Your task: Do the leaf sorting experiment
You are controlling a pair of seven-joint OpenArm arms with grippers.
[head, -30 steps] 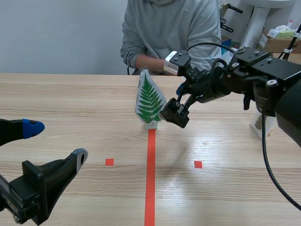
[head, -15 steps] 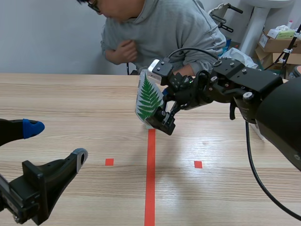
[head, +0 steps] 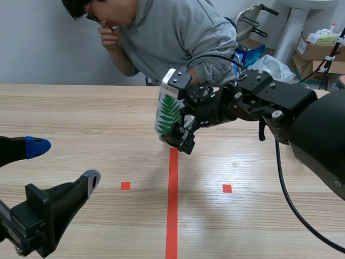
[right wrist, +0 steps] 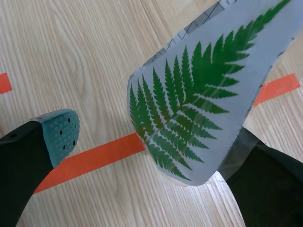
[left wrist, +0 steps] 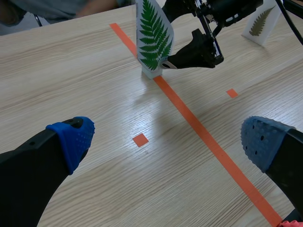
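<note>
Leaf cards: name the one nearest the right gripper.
The bright green fern card, standing partway along the long tape line, between the open fingers of the right gripper. The other card, with a duller olive fern, stands apart past that arm.

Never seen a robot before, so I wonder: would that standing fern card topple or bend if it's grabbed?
Likely tippy: the fern card stands tall on a small base. It looks like a thin sheet, so probably light and a bit bendy. Its smooth face might slip against the pads of the right gripper.
</note>
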